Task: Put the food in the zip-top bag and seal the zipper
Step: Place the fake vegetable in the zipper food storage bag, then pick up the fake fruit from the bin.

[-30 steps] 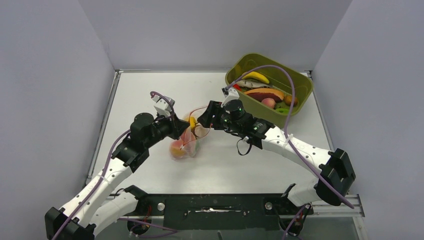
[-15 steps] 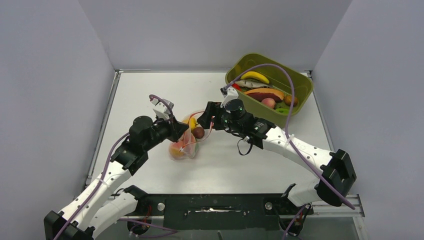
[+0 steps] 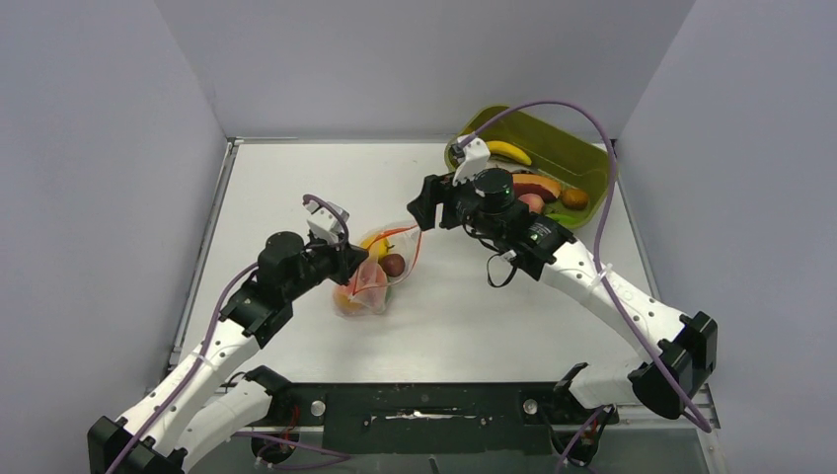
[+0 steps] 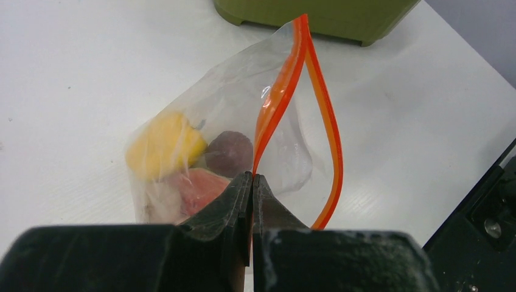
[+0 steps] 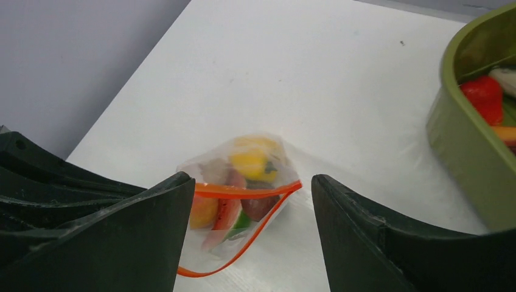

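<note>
Change: right gripper [image 5: 252, 178] has drawn back from the zip-top bag [image 3: 373, 272] toward the olive tub [image 3: 582, 148], jaws wide, holding nothing.
Olive tub: far right of the table [image 3: 296, 188], banana [image 3: 505, 151] inside.
Zip-top bag: mid-table, mouth gaping.
Left gripper [image 4: 251, 177]: pinched tight on the zipper [image 4: 277, 100].
Food: yellow pepper [image 4: 164, 143] and dark purple piece [image 4: 230, 152] inside the bag.

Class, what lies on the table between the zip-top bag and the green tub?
Only bare table, shown in the right wrist view between the zip-top bag and green tub. In the top view, the right gripper hangs over it.
</note>
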Motion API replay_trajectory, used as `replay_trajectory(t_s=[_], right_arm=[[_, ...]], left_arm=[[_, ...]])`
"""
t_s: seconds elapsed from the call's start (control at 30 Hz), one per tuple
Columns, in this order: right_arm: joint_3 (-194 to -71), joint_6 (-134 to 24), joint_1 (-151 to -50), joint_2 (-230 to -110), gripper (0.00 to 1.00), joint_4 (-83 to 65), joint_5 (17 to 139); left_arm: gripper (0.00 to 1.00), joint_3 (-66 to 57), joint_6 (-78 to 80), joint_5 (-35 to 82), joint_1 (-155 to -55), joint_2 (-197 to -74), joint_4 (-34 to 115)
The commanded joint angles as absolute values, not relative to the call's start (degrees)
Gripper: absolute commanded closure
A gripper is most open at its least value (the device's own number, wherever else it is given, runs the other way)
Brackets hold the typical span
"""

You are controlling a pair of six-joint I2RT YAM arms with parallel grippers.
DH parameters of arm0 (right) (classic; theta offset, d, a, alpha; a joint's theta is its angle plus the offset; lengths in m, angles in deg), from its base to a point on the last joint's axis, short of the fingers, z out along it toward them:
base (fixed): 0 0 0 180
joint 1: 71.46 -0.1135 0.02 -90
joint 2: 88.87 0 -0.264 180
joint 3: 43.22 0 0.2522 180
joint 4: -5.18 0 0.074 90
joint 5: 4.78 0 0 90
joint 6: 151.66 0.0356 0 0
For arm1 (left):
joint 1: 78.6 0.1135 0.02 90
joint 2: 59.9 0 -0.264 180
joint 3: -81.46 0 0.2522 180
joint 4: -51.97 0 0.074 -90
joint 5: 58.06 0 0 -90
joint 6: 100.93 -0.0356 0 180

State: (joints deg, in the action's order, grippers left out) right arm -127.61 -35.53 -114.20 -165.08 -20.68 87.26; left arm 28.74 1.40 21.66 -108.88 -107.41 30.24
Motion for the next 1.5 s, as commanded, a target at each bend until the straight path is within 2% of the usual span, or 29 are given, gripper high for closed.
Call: replay_trajectory(t_s=[0.0,0.33,0.47,0.67,0.9,1.2,1.47], right_arm=[[-131.38,-44.05,-110.44,-163.91,0.29,-21.41,87.34],[-135.08,-57.59,-96.7,-168.63,0.29,-24.53,90.58],[-133.66,-62.53,-91.05,-171.75,0.3,-20.25,89.67],[-141.57,-67.99,-84.69,-182.14,0.3,-23.25,85.82],[-149.43,-74.45,-80.15,-192.54,0.3,-24.98,87.84],[-162.81,-76.87,-75.68,-206.84,0.3,-30.07,84.55],[-166.08,-79.55,-74.74,-213.32,0.32,-28.23,81.48]], left_arm=[[1.0,29.77,-2.14,20.28,-109.03,-106.4,31.07],[1.0,33.13,-3.72,15.14,-109.09,-103.94,32.2],[1.0,33.26,-3.55,14.56,-109.1,-103.35,33.43],[1.0,33.68,-3.63,13.05,-109.02,-103.82,34.18],[1.0,33.69,-4.02,13.93,-108.97,-104.53,34.25],[1.0,34.18,-3.92,14.64,-109.01,-105.71,34.96],[1.0,34.83,-3.66,15.44,-109.04,-105.65,36.01]])
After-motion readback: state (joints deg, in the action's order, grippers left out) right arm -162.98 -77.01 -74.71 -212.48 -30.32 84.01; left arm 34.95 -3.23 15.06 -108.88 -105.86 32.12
